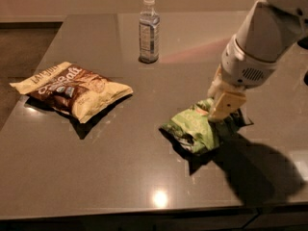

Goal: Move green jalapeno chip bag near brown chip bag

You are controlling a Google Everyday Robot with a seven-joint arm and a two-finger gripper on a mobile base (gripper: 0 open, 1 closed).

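I count one green bag (190,127), one brown bag (72,88) and one bottle (148,30). The green bag lies crumpled, light green with dark edges, at 4 o'clock from the brown bag, well apart. My gripper (223,109) sits at its 3 o'clock end; whether it grips I cannot tell

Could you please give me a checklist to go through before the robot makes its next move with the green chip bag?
1. Hand at the green jalapeno chip bag's right end: ok.
2. Firm hold on the bag: cannot tell.
3. Bag near the brown chip bag: not ok, well apart.
4. Water bottle off the leftward path: ok, it stands farther back.
5. Both bags fully on the table: not ok, the brown bag's left end juts over the edge.
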